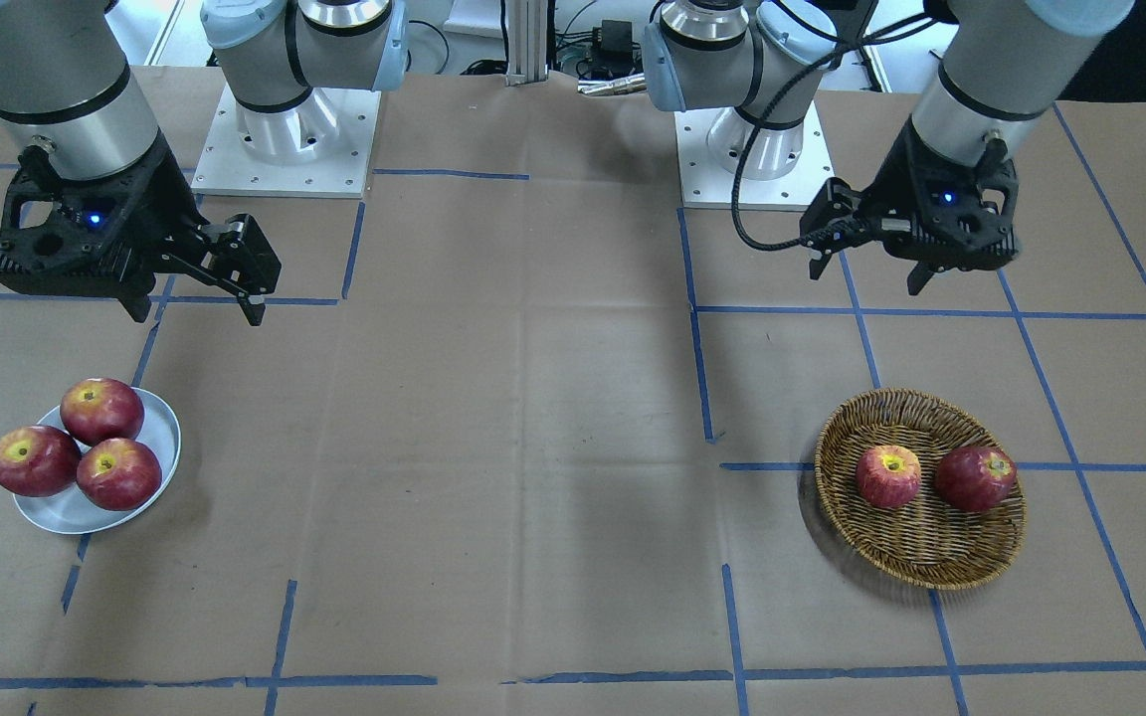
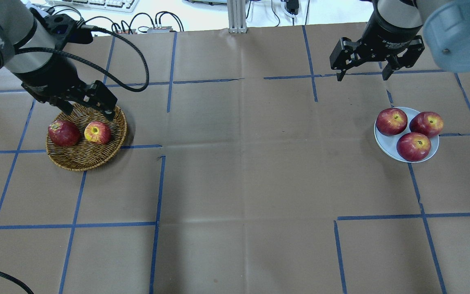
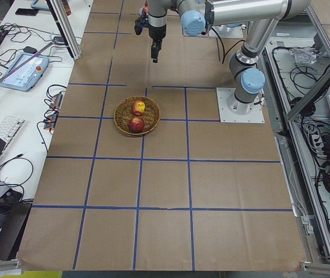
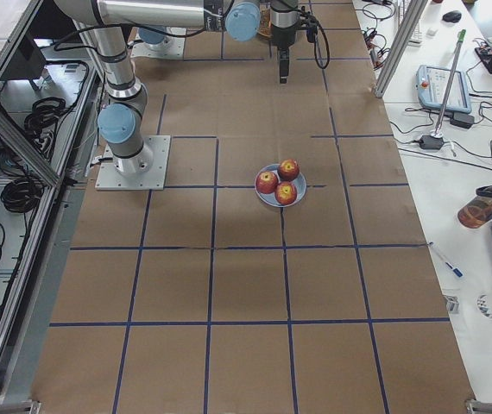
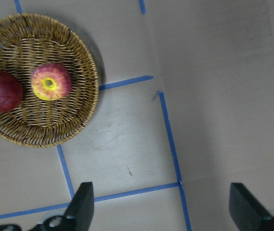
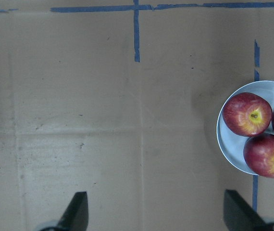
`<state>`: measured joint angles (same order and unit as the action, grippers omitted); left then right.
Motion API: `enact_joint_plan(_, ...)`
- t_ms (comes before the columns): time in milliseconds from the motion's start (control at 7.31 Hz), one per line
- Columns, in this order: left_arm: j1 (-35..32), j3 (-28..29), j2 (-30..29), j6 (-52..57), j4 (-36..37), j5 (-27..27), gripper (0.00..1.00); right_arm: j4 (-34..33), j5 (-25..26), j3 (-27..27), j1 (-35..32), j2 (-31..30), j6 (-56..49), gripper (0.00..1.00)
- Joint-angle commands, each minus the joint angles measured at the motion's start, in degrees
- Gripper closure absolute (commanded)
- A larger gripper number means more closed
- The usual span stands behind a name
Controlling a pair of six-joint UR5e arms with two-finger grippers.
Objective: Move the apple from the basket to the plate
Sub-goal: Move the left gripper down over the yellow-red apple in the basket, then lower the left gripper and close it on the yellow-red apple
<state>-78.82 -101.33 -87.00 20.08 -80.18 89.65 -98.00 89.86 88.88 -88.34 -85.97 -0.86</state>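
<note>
Sitting in basket (image 2: 84, 164): apple (image 2: 97, 132) beside 1 darker apple (image 2: 63, 133); left gripper (image 1: 866, 275), right gripper (image 2: 362, 76) fingers spread wide.

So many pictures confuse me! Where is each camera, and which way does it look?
Front-facing: across the table, facing the robot; shows left gripper, right gripper.
Overhead: behind the robot, looking forward and down; both grippers.
Exterior left: table's end nearer the basket; left arm.
Exterior right: end nearer the plate; right arm.
Left wrist: looks down at basket; own fingertips.
Right wrist: down at plate; own fingertips.
Front-facing and overhead share basket and plate, sides swapped.
</note>
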Motion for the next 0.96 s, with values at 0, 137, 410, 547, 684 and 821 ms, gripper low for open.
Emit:
enact_joint_plan(0,2.62,-9.37,-4.20,5.37,17.43,0.00,0.01,0.09,-0.29,-0.81,0.01,0.54,-0.45,0.00)
enact_joint_plan(137,2.88,-9.49,-8.32,7.67,20.73,0.44,0.01,0.09,-0.38,-0.72,0.01,0.54,-0.45,0.00)
enact_joint_plan(410,4.90,-9.32,-14.75,9.54,27.21,0.53,0.01,0.09,-0.30,-0.81,0.01,0.54,-0.37,0.00)
enact_joint_plan(547,4.99,-9.06,-17.56,10.50,31.27,0.53,0.01,0.09,-0.30,-0.81,0.01,0.54,-0.45,0.00)
enact_joint_plan(684,4.99,-7.84,-19.24,10.77,31.75,0.61,0.01,0.09,-0.30,-0.72,0.01,0.54,-0.45,0.00)
enact_joint_plan(821,5.08,-6.43,-20.21,10.86,31.75,0.53,0.01,0.09,-0.38,-0.72,0.01,0.54,-0.37,0.00)
